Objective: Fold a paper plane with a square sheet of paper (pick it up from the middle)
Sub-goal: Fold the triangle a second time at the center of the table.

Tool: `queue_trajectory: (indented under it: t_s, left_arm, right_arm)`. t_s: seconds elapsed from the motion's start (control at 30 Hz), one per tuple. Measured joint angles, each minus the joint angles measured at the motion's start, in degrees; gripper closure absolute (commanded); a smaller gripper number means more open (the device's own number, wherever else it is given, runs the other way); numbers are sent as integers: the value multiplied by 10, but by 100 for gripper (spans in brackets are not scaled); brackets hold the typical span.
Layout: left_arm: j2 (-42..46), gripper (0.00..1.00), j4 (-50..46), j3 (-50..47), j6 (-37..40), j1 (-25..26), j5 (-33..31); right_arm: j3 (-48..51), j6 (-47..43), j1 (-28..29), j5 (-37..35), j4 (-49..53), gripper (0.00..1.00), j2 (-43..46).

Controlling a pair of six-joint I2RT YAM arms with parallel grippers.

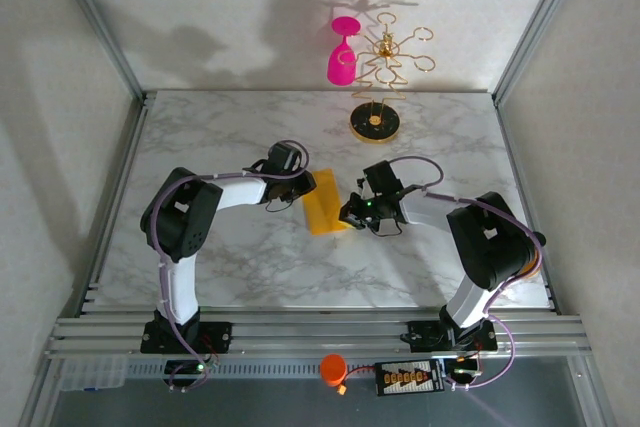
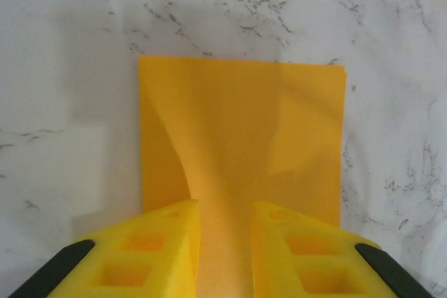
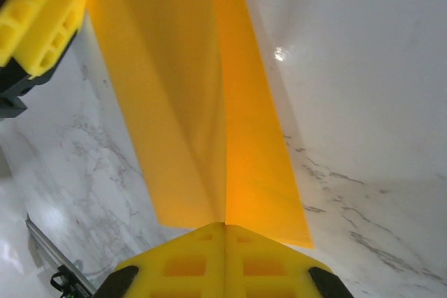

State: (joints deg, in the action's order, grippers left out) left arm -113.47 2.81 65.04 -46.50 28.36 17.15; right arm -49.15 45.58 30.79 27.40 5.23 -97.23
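The square sheet of paper (image 1: 323, 202) is orange-yellow and sits mid-table between both grippers, bent up along a centre ridge. My right gripper (image 1: 352, 212) is at its right edge. In the right wrist view that gripper (image 3: 225, 227) is shut on the near end of the ridge, and the paper (image 3: 202, 102) fans away from it in two slopes. My left gripper (image 1: 303, 190) is at the paper's left edge. In the left wrist view it (image 2: 223, 207) is open, its yellow fingers apart with the raised paper (image 2: 244, 137) between them. The paper's far edge lies flat on the marble.
A gold stand (image 1: 376, 122) with a pink wine glass (image 1: 342, 52) hanging from it is at the back centre. An orange round object (image 1: 333, 368) and a small board (image 1: 408, 379) sit below the front rail. White walls enclose the marble table (image 1: 230, 267).
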Motion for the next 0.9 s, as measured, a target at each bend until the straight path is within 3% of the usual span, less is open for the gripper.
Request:
queue_trajectory:
  t_s: [0.5, 0.9]
  left_arm:
    - [0, 80, 21, -15, 0, -1, 11]
    - [0, 83, 32, -22, -2, -1, 11]
  right_arm:
    - [-85, -9, 38, 23, -71, 100, -69]
    - [-94, 16, 50, 5, -88, 100, -110]
